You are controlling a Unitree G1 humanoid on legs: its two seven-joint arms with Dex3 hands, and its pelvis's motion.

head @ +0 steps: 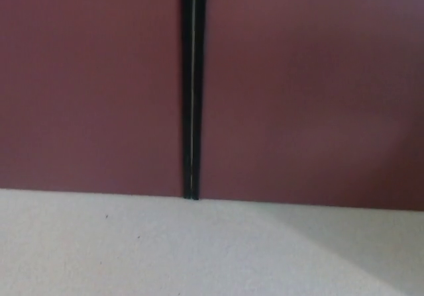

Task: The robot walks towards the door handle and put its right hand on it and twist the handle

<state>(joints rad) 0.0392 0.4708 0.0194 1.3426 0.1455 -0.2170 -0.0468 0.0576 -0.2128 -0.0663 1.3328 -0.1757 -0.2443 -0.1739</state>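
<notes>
Door panels fill the upper part of the head view: a dark maroon left door panel (89,84) from 9 to 12 o'clock and a matching right door panel (311,91) from 12 to 3 o'clock. Between them runs a narrow black gap (191,87), nearly upright, with a thin pale line down its middle; it enters at the top edge just left of 12 o'clock and ends where the panels meet the floor. The door handle named in the task does not show anywhere on the visible stretch of either panel. Both surfaces are plain and slightly blurred, and no label, brand or writing can be read on them.

Below the panels, from 8 o'clock round to 4 o'clock, lies a pale, off-white floor (165,249), with two tiny dark specks (106,216) toward 7 o'clock. A soft grey shadow (358,243) crosses the floor at 4 to 5 o'clock.

Neither the left hand nor the right hand appears, nor any forearm, so their pose and finger state cannot be told.
</notes>
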